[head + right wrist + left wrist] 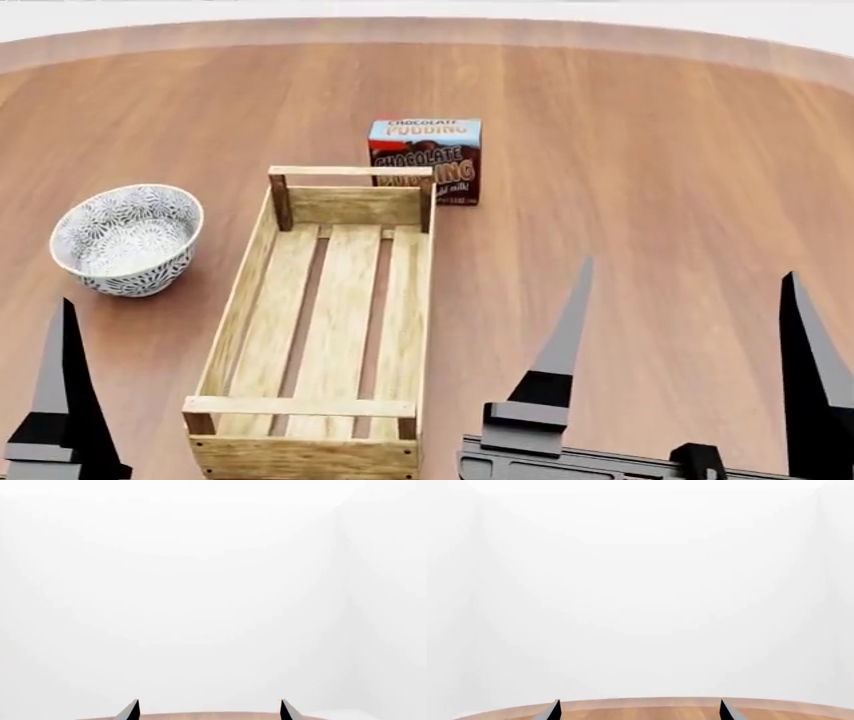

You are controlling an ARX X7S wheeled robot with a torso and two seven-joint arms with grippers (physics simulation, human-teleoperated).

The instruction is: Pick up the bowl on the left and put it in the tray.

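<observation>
On the table (641, 200), the bowl (127, 240) sits at nine o'clock from the tray (240, 320), a little apart. Both my left gripper (639, 711) and right gripper (683, 340) are wide open, holding nothing. I think I'm just starting; next my left one must reach the bowl.

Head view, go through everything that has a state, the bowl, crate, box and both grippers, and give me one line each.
Bowl: upright, empty, on the table left of the crate.
Crate: empty, resting flat on the table.
Pudding box: standing upright behind the crate, closed.
Left gripper: open, holding nothing.
Right gripper: open, holding nothing.
</observation>
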